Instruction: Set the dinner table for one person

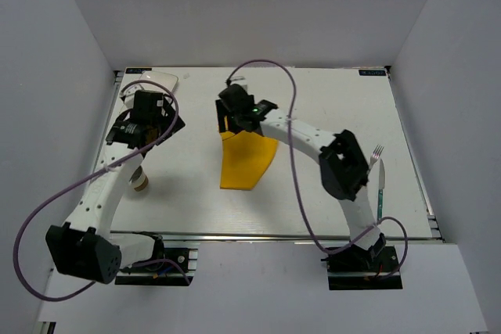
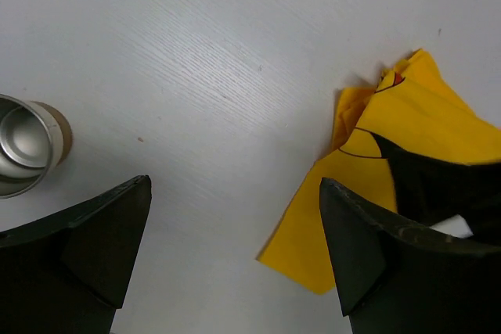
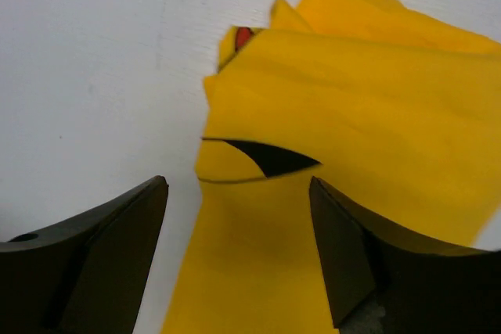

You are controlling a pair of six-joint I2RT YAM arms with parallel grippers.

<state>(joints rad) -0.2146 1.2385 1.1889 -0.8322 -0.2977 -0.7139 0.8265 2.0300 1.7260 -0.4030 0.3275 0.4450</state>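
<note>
While the left fingers [image 2: 86, 248] and right fingers [image 3: 94, 256] stand apart, the dinner table [image 2: 235, 76] lies below both.

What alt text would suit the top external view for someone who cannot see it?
Seen from above, two robot arms reach over a white table: the right arm bends toward a yellow cloth at the centre, and the left arm hangs over a small cup. A fork lies at the right.

Between the matt black plastic fingers [image 2: 102, 232] the white desk [image 2: 219, 76] shows fine matt wood grain, left of them a shiny metal cup [image 2: 23, 146], right a soft yellow cloth [image 2: 407, 138].
</note>
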